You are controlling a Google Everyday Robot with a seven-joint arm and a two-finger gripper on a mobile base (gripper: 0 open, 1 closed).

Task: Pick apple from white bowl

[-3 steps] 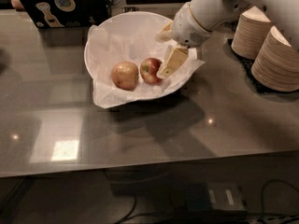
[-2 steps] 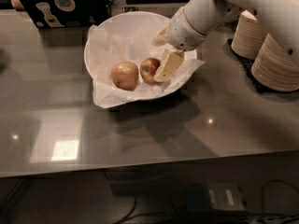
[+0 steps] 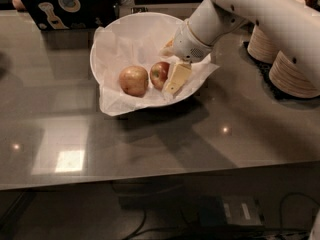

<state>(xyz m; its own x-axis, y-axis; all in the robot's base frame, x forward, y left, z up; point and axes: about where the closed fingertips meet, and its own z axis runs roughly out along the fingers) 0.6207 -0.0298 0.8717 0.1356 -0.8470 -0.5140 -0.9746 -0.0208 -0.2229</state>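
Note:
The white bowl (image 3: 107, 44), wide and lined with crinkled white paper, stands at the back middle of the grey counter. Inside it lie two apples side by side: the deep red apple (image 3: 159, 74) on the right and a paler yellowish-tan apple (image 3: 133, 80) on the left. My gripper (image 3: 172, 81) reaches down into the bowl from the upper right. One cream-coloured finger (image 3: 177, 78) rests against the red apple's right side. The other finger shows partly, left of the wrist and above the apple.
Stacks of beige paper plates (image 3: 290, 69) stand at the right, close under my arm. A dark laptop with stickers (image 3: 65, 6) sits behind the bowl at the back left. The counter's front edge (image 3: 150, 181) runs across the lower part of the view.
My arm and gripper have shifted slightly left and down, closer against the red apple. The apples and bowl have not moved.

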